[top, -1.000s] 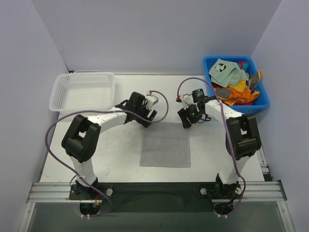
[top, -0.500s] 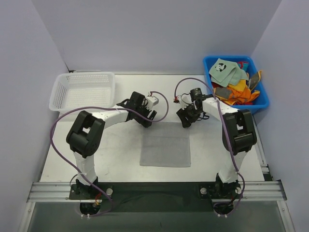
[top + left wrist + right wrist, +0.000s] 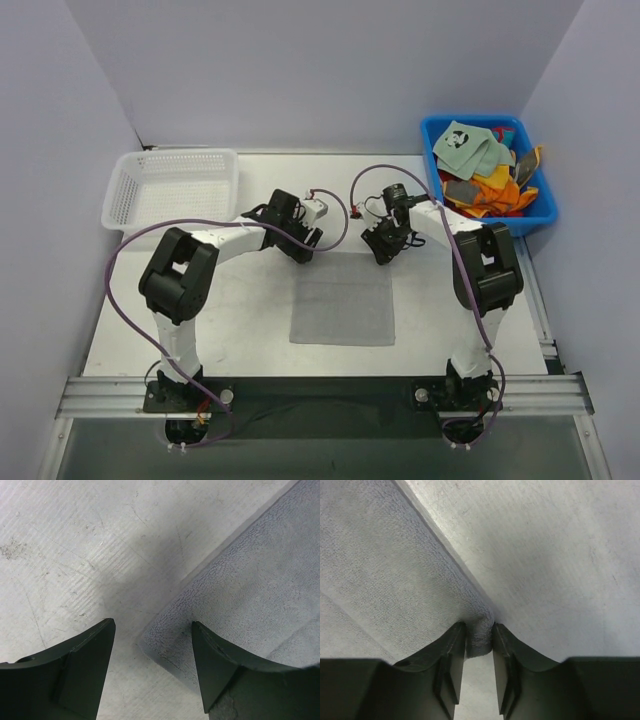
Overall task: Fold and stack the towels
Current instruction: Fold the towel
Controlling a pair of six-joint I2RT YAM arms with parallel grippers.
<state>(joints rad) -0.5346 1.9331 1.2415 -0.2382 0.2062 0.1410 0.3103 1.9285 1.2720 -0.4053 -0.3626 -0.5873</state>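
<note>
A grey towel [image 3: 343,300] lies flat on the table between the arms. My left gripper [image 3: 303,250] is at its far left corner. In the left wrist view the gripper [image 3: 152,645] is open, one finger on the bare table and the other over the grey towel [image 3: 250,580], with the corner between them. My right gripper [image 3: 383,250] is at the far right corner. In the right wrist view the gripper [image 3: 479,640] is shut on the bunched corner of the grey towel [image 3: 385,570]. More towels [image 3: 485,170], pale green, orange and red, are heaped at the back right.
The heaped towels fill a blue bin [image 3: 545,215] at the table's back right edge. A white mesh basket [image 3: 170,188] stands empty at the back left. Purple cables loop off both arms above the table.
The right gripper has moved slightly left and closed on the towel's far right corner. The left gripper has narrowed a little around the far left corner.
</note>
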